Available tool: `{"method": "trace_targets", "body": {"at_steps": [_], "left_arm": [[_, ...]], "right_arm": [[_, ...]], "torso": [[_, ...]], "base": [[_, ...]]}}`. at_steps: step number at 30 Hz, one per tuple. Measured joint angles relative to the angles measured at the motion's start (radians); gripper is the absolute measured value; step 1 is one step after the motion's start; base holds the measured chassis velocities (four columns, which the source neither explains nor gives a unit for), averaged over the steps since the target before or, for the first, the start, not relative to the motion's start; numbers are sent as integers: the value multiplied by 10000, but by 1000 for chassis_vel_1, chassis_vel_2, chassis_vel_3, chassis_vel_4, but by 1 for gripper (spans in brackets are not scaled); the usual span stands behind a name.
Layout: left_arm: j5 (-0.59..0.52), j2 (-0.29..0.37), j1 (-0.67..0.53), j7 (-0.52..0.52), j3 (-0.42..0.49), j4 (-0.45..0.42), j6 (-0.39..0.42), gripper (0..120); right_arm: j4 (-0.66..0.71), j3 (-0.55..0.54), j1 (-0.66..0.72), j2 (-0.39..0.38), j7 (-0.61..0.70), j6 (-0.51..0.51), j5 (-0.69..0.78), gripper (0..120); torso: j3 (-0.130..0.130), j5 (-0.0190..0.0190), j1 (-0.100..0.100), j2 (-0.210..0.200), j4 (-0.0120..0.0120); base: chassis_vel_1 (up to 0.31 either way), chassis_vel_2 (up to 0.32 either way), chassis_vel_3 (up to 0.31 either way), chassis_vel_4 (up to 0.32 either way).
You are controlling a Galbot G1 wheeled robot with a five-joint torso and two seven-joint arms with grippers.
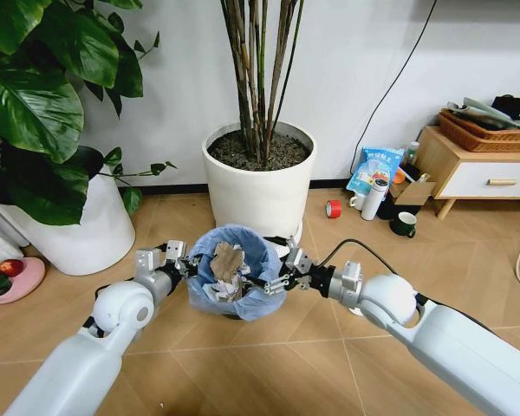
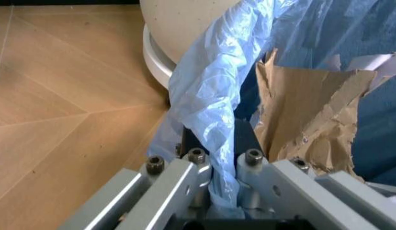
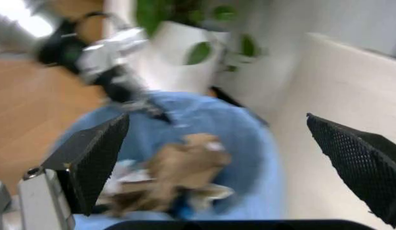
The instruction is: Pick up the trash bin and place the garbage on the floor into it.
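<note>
- Head view: trash bin (image 1: 234, 273) sits between both arms on the floor (image 1: 269, 364), in front of the white plant pot (image 1: 262, 178). Left gripper (image 1: 180, 260) at its left rim, right gripper (image 1: 282, 279) at its right rim; left is nearer.
- Left wrist view: left gripper (image 2: 224, 165) clamped on the blue bag (image 2: 207, 96) rim; brown paper garbage (image 2: 306, 112) inside.
- Right wrist view: right gripper (image 3: 217, 158) spread wide, bin (image 3: 249, 139) straight ahead between its fingers (image 3: 96, 158).

The head view looks forward and down from above both arms onto the trash bin (image 1: 237, 273) standing on the floor (image 1: 269, 364) before a white plant pot (image 1: 260, 178). The left wrist view sits very close against the bin's blue-bagged rim (image 2: 210, 91), facing across it toward that same pot (image 2: 185, 28). The right wrist view looks down into the bin (image 3: 185, 158) from its opposite side, sharing the brown paper (image 3: 185, 165) inside with the other two views.
</note>
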Motion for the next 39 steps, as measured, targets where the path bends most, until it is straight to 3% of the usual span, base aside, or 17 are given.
{"method": "trace_targets", "body": {"at_steps": [4, 5, 7, 9, 13, 26, 33, 39], "left_arm": [[1, -8, 12, -25, -6, -10, 0, 0], [2, -6, 45, -38, -22, -39, 0, 0], [2, -6, 45, -38, -22, -39, 0, 0], [2, 40, 148, -54, -146, -150, 0, 0], [2, 104, 267, -65, -336, -280, 0, 0], [-12, 185, 400, -45, -514, -513, 0, 0], [-28, 299, 451, -25, -497, -648, -1, 0], [-41, 348, 480, -15, -457, -703, -1, 0]], "right_arm": [[36, 418, -220, 137, 1644, -448, 652, 100], [43, 593, -303, 201, 2558, -748, 1058, 100], [43, 593, -303, 201, 2558, -748, 1058, 100], [-56, 907, -438, 336, 3932, -1308, 2228, 100], [-536, 1197, -557, 561, 4576, -1670, 3141, 100], [-3872, 2551, -1672, 1190, 4182, -1856, 2614, 100], [-7321, 2959, -1675, 1864, 3218, -1202, 1229, 100], [-8911, 3078, -1408, 2190, 2941, -904, 990, 100]], "torso": [[0, 2, 0, 0, 2], [0, 0, 0, 0, 2], [0, 0, 0, 0, 2], [0, -3, 0, 0, 1], [0, 2, 0, 1, 4], [1, 2, 0, 0, -1], [1, 4, 0, 0, 1], [1, 2, 0, 0, 0]], "base": [[0, 0, 0, 0], [0, 0, 0, 0], [0, 0, 0, 0], [0, 0, 0, 0], [0, 0, 0, 0], [0, 0, 0, 0], [0, 0, 0, 0], [0, 0, 0, 0]]}}
